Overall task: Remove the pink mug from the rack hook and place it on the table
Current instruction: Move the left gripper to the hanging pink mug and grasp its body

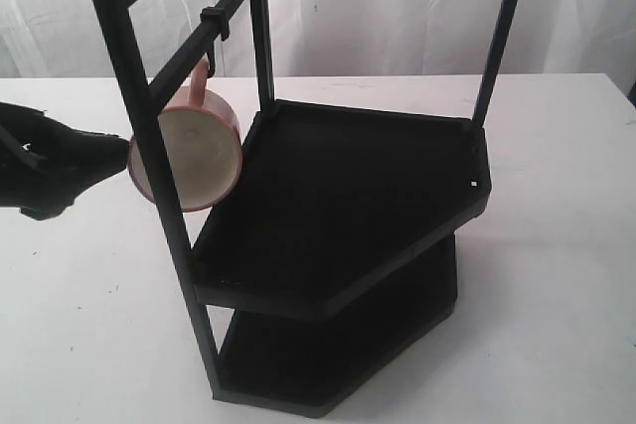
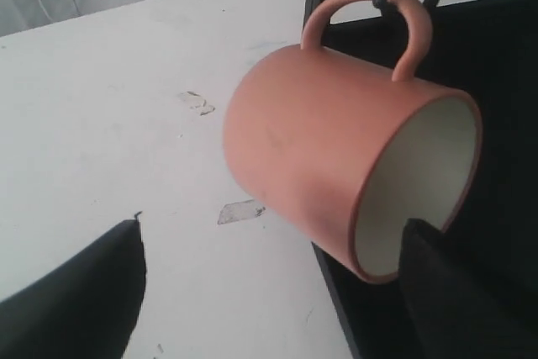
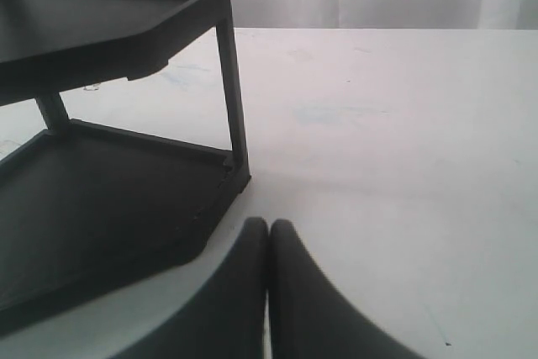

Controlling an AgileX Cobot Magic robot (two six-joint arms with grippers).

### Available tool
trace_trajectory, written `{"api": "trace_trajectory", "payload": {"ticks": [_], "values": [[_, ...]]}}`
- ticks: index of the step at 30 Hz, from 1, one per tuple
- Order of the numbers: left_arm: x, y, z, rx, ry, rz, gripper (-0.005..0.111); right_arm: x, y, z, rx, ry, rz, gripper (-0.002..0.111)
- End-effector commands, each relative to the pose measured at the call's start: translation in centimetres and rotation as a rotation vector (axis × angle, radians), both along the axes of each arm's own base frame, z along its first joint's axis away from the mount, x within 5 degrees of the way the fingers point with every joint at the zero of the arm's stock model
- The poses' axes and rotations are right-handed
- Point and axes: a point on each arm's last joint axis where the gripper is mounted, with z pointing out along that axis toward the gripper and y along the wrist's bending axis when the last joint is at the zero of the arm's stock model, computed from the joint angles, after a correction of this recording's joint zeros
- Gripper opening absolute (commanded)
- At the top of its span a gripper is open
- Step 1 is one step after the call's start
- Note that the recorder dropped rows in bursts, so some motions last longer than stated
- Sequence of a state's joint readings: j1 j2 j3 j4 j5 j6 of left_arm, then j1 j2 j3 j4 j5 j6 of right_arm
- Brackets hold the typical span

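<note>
The pink mug hangs tilted by its handle from the small black hook, which is clipped to a top bar of the black rack. Its cream mouth faces the camera in the exterior view. My left gripper reaches in from the left at mug height. In the left wrist view it is open, with the mug just ahead between the wide-set fingers. One fingertip overlaps the mug's rim; touch cannot be told. My right gripper is shut and empty, low over the table.
The rack's front post crosses in front of the mug. Its two angular trays and a corner post stand close beside the right gripper. White tabletop lies around the rack, with scuff marks under the mug.
</note>
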State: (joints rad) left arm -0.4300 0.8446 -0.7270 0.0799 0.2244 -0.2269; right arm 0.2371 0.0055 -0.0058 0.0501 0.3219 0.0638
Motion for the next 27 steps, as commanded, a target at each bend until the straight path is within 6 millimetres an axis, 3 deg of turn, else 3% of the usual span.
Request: {"api": "trace_trajectory", "payload": {"ticks": [1,9,20,24,27], "values": [[0.5,-0.4,-0.5,-0.077,-0.015,0.014,0.083,0.0,0.0,-0.1,0.006,-0.007,-0.008,0.000],[1.6,-0.9,-2.6,-0.134,0.009,0.039,0.083,0.0,0.0,-0.1,0.006,-0.007,-0.008,0.000],[4.1,-1.9,-4.0,-0.136,-0.009,0.049,0.082,0.0,0.0,-0.1,0.006,-0.007,-0.008,0.000],[4.3,-2.0,-4.0,-0.131,-0.026,0.046,0.062,0.0,0.0,-0.1,0.006,-0.007,-0.008,0.000],[4.3,-2.0,-4.0,-0.132,-0.027,0.046,0.054,0.0,0.0,-0.1,0.006,-0.007,-0.008,0.000]]}}
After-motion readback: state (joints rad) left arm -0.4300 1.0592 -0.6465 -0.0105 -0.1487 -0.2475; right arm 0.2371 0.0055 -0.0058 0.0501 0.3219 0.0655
